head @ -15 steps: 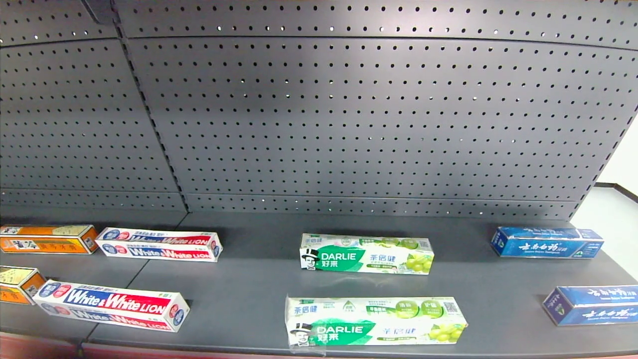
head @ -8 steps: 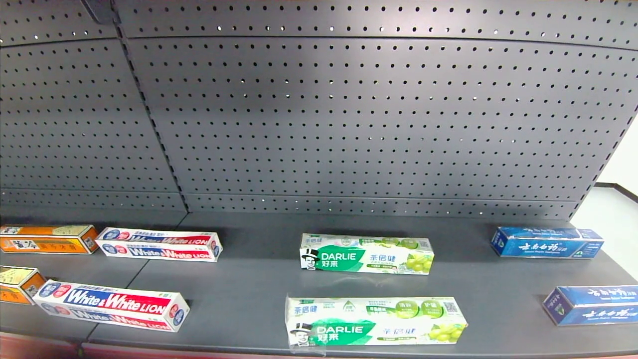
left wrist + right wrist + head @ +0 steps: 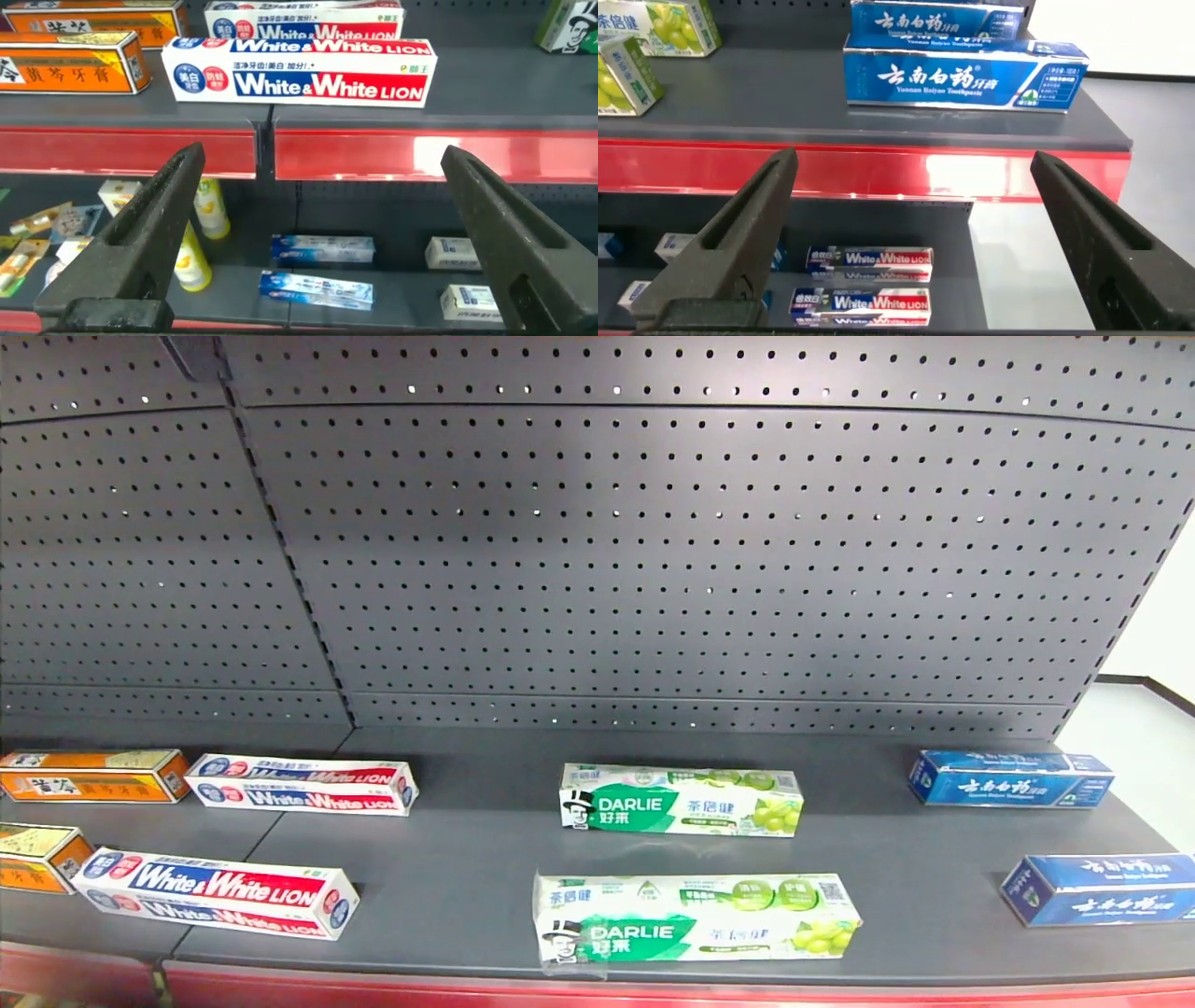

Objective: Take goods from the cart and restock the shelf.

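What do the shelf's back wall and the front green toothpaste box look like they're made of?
The back wall: probably painted sheet metal, matte dark grey, with regular rows of punched holes. The front green toothpaste box: printed cardboard, slightly glossy, with sharp folded edges; a clear film edge at its left end suggests a plastic wrap.

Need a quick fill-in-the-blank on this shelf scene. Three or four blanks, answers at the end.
1. The dark grey metal shelf carries ___ green-and-white toothpaste boxes at its middle.
2. The blue cardboard toothpaste boxes lie at the shelf's ___ end.
3. The black left gripper and black right gripper are both ___, holding nothing.
4. The shelf's front edge strip is coloured ___.
Missing words: two; right; open; red.
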You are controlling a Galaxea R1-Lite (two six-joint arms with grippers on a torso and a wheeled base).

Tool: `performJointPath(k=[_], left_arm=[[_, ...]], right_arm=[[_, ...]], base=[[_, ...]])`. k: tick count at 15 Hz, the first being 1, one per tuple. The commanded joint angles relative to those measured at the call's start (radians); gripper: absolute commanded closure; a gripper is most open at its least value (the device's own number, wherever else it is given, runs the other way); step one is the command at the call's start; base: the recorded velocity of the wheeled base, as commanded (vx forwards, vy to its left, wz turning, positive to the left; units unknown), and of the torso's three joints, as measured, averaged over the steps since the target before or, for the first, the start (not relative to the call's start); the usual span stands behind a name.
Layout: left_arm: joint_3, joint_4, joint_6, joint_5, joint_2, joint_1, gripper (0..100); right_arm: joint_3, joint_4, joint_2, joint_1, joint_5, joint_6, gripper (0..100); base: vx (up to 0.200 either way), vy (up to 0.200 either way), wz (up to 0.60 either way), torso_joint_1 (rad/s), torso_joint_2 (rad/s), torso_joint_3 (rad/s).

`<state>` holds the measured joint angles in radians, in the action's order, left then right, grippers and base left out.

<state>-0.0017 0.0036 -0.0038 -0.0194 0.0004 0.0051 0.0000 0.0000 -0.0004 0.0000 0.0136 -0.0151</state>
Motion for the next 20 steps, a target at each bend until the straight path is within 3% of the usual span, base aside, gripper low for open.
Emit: performJointPath(k=[1, 20], left_arm=[[0.000, -0.001, -0.001, -0.001, 0.000, -0.001, 0], [0.000, -0.001, 0.001, -0.001, 0.000, 0.001, 0]], right_arm=[[0.000, 0.000, 0.000, 0.000, 0.000, 0.000, 0], [0.000, 0.000, 0.000, -0.002, 0.000, 0.000, 0]], base=[[0.000, 0.000, 0.00, 0.000, 0.00, 0.000], [0.000, 0.000, 0.00, 0.000, 0.00, 0.000]])
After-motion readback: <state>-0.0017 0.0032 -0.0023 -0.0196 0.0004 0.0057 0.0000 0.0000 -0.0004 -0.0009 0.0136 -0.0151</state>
